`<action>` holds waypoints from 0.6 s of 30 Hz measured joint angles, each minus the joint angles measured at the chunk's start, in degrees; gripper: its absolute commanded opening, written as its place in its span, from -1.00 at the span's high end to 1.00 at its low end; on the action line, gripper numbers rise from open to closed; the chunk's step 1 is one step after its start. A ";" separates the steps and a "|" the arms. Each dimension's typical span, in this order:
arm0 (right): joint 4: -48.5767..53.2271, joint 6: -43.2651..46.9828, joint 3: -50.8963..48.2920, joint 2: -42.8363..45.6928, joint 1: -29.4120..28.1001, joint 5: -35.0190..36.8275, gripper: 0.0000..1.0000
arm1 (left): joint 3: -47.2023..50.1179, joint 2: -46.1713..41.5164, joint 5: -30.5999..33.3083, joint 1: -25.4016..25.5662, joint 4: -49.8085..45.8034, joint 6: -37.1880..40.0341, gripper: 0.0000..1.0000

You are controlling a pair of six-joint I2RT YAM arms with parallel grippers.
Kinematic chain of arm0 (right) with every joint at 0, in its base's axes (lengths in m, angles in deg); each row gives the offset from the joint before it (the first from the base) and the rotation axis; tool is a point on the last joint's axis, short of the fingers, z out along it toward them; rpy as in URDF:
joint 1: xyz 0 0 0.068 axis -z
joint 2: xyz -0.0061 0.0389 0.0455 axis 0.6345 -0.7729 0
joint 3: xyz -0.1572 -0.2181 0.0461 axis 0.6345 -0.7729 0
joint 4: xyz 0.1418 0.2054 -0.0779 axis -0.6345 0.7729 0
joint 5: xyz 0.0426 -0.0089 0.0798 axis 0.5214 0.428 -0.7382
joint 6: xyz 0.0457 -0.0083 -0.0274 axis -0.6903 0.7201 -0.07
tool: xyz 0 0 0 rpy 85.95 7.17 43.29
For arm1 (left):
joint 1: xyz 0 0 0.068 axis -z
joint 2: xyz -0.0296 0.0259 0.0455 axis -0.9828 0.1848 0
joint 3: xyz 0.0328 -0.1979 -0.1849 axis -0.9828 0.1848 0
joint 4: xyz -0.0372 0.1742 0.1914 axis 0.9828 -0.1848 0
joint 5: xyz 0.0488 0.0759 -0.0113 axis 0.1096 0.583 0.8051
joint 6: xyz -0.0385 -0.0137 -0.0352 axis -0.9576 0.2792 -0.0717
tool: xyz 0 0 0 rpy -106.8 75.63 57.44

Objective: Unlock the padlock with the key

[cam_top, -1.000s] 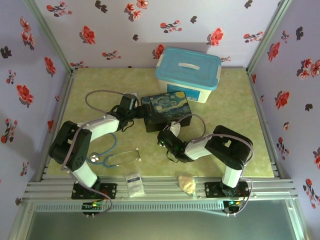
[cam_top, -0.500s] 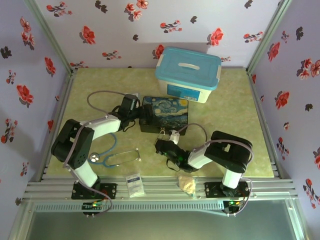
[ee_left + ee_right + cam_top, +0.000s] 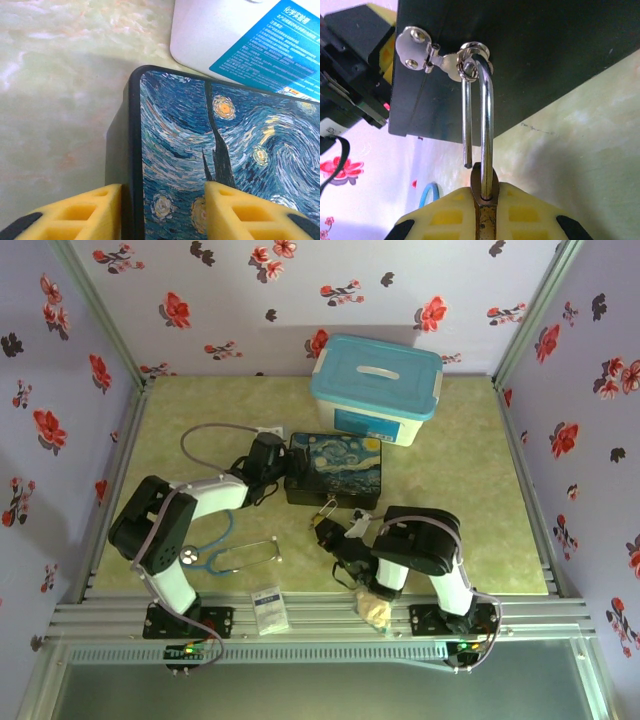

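The padlock (image 3: 326,513) is a small brass body on a silver shackle (image 3: 489,110), and it hangs from the clasp ring (image 3: 472,54) on the dark painted tin (image 3: 340,465). One leg of the shackle stands free of the body, so the shackle is open. My right gripper (image 3: 487,200) is shut on the padlock body (image 3: 487,227), just in front of the tin (image 3: 530,45). My left gripper (image 3: 164,210) is open. One pad (image 3: 80,212) is against the left wall of the tin (image 3: 240,150) and the other is over the lid. The key is hidden.
A white box with a blue lid (image 3: 377,385) stands right behind the tin. A stethoscope (image 3: 225,552) lies near the left arm. A small packet (image 3: 268,608) and a beige lump (image 3: 375,608) lie at the front rail. Floral walls close three sides.
The tin has turned and slid a little to the right. My right arm has folded back towards its base, still holding the padlock. My left jaws have narrowed around the tin's edge.
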 measured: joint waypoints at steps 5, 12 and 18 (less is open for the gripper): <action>3.78 -3.08 2.49 0.02 -2.75 7.48 1.00 | 0.52 -0.09 0.72 0.00 1.20 0.07 0.32; 13.60 -6.36 7.78 0.57 -4.94 15.85 1.00 | 0.72 -0.81 1.86 -0.02 0.92 1.86 0.42; 13.46 -7.37 9.29 -0.92 -6.16 21.81 1.00 | 0.90 -0.85 1.62 0.00 1.22 2.47 0.42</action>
